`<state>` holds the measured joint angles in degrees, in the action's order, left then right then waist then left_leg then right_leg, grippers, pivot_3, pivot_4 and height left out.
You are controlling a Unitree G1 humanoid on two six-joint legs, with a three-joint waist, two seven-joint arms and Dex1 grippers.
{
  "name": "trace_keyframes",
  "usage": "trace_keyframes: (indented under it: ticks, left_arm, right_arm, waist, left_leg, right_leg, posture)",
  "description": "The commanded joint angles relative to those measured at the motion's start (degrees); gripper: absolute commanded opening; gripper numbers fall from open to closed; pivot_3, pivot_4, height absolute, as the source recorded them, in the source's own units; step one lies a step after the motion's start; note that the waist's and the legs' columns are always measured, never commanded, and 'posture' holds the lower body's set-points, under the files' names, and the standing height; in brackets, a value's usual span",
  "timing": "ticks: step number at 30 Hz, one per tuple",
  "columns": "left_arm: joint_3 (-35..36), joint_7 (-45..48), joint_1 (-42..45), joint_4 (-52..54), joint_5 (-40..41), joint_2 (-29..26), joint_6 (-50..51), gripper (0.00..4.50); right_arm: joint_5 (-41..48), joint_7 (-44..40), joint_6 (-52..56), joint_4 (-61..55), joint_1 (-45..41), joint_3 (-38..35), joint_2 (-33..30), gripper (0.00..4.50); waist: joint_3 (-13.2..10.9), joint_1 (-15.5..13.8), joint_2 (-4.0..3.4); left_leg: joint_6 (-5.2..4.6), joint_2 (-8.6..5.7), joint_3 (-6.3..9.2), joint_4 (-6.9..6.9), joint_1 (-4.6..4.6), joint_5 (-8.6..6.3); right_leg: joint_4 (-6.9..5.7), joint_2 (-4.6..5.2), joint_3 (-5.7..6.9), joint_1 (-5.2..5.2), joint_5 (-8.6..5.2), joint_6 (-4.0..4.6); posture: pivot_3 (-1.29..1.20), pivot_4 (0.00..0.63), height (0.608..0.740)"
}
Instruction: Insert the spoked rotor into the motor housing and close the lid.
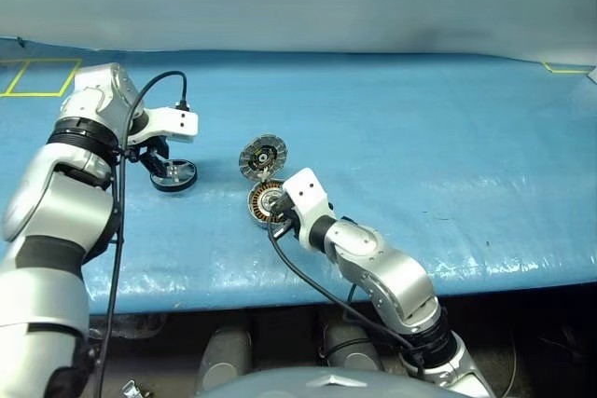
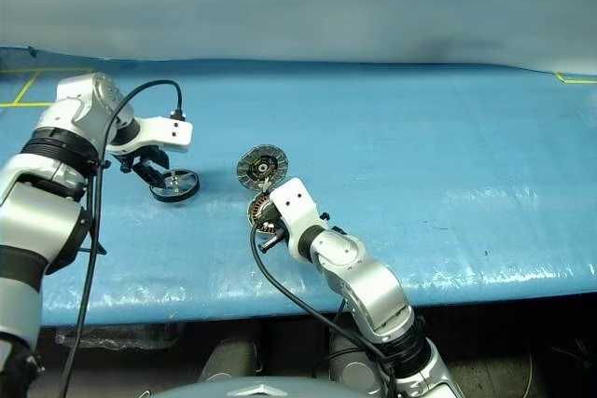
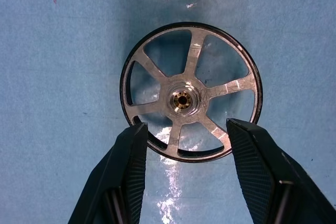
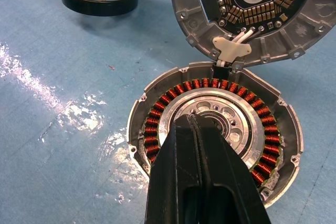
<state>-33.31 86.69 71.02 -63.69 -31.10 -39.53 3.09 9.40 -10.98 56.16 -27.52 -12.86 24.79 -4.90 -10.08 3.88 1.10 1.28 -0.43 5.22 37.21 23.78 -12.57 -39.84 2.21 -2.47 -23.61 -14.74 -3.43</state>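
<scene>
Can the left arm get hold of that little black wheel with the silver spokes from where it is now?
Probably yes. The left gripper hangs right over the spoked rotor, fingers open on either side of its rim, and nothing lies between them. The rotor sits flat on the blue table cover, apart from the motor housing.
</scene>
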Motion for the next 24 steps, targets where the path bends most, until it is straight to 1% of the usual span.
trace_keyframes:
  ticks: [1,7,24]
  left_arm:
    - [0.2,0.1,2.1,-0.2,-0.7,0.5,-1.8,2.58]
    - [0.0,-1.1,2.0,-1.2,-1.3,1.9,-3.2,2.58]
    - [-1.2,-0.8,3.5,-3.7,-4.6,3.2,-5.0,2.58]
  right_arm:
    - [0.1,0.4,-0.7,-2.5,0.0,-0.5,0.6,0.00]
    - [0.0,0.8,-0.6,-2.8,0.4,-0.7,0.6,0.00]
    - [-0.1,2.7,-0.8,-3.3,1.5,-1.2,1.0,0.00]
  waist:
    - [0.0,0.0,0.00]
    - [0.0,0.1,0.00]
    - [0.0,0.0,0.01]
  left_leg:
    - [0.00,0.00,0.00,0.00,0.00,0.00]
    - [0.00,0.00,0.00,0.00,-0.01,0.00]
    - [0.00,0.00,0.00,0.02,0.00,0.00]
  right_leg:
    - [0.00,0.00,0.00,0.00,0.00,0.00]
    - [0.00,-0.01,0.00,0.00,0.00,0.00]
    - [-0.01,-0.01,0.00,0.01,-0.01,-0.03]
  posture:
    - [0.00,0.150,0.740]
    - [0.00,0.150,0.740]
    - [0.00,0.150,0.740]
